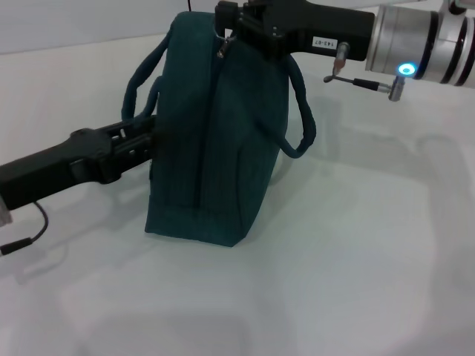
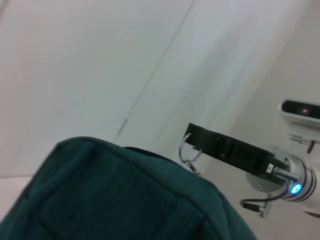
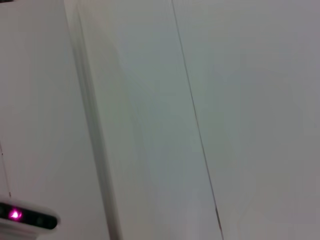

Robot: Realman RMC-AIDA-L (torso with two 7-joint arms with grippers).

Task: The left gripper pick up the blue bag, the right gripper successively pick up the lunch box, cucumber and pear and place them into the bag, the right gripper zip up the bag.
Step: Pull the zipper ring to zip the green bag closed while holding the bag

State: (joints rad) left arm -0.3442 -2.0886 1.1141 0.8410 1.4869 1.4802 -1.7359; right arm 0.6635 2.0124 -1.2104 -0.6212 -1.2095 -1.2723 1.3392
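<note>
Head view: the blue bag (image 1: 211, 141) stands upright on the white desk (image 1: 356, 252), its zipper closed along the visible side. The left claw (image 1: 145, 141) presses against the bag's side near one rope handle; whether its fingers are apart or together cannot be told. The right claw (image 1: 231, 22) sits at the bag's top corner, closed on the metal ring pull (image 1: 221, 41). No lunch box, cucumber or pear is visible outside the bag, so the task appears to be near its end.

Left wrist view: the bag's top edge fills the lower area. The ring pull (image 2: 189, 149) hangs from the tip of the right claw (image 2: 192, 136), just above the fabric.

Right wrist view: a pale wall with a vertical seam is visible, with a white device with a pink light at the lower left.

Handling: the fabric looks soft and will likely sag, so the ring pull is the firm grasp point. The desk is smooth and matte.
</note>
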